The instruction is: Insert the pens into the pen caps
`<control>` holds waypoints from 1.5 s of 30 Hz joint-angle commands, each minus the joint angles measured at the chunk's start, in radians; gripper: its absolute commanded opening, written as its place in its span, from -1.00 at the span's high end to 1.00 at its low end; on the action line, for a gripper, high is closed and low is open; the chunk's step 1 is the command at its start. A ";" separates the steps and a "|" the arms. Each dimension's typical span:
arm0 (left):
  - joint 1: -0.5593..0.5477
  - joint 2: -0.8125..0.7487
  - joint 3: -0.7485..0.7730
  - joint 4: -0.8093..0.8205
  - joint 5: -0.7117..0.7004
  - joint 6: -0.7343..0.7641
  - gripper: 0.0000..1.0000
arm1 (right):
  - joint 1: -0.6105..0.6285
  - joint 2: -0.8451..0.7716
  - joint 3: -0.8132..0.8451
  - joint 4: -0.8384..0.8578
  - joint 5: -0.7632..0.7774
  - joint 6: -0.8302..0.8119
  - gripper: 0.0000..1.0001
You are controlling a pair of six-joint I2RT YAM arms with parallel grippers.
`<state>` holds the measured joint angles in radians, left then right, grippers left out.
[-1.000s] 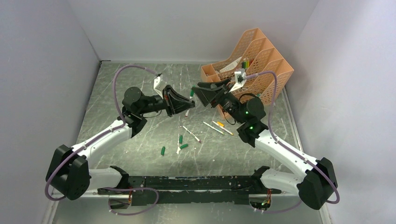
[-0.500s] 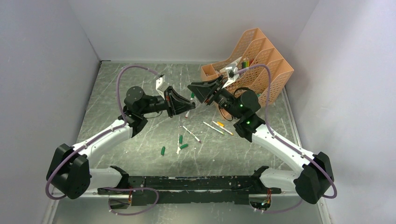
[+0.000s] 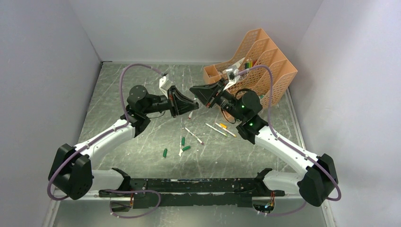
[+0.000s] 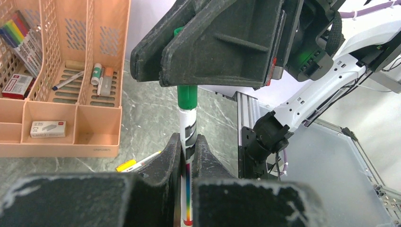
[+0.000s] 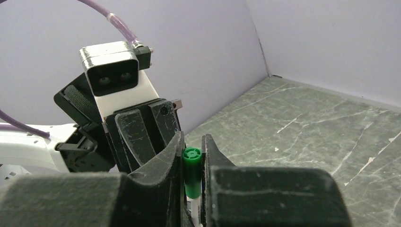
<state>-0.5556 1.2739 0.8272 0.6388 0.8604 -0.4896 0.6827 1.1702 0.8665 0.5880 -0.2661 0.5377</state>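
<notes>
Shows, far right on the table (image 3: 142,90), a peach organiser (image 4: 71,137) holding coloured markers (image 4: 16,30) and small boxes (image 4: 47,128). Clamps the left gripper (image 4: 188,142) on a white pen (image 4: 188,124), midair, long axis aimed straight into the green cap (image 5: 192,172) pinched in the right gripper (image 5: 192,143), end to end.
</notes>
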 commanded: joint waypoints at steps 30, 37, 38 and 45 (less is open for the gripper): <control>0.011 0.166 0.440 -0.111 -0.073 0.122 0.86 | 0.012 0.070 -0.221 0.020 -0.077 0.031 1.00; 0.014 0.170 0.467 -0.119 -0.048 0.128 0.86 | 0.012 0.072 -0.247 0.063 -0.083 0.071 1.00; 0.014 0.167 0.454 -0.117 -0.041 0.128 0.86 | 0.012 0.064 -0.244 0.068 -0.074 0.073 1.00; 0.010 0.105 0.240 -0.115 0.077 0.112 0.87 | -0.016 -0.013 -0.176 0.090 0.054 0.110 0.67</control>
<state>-0.5575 1.4578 1.1164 0.3138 0.9588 -0.3592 0.6418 1.1687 0.7048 0.8543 -0.1215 0.6064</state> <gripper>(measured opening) 0.131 0.105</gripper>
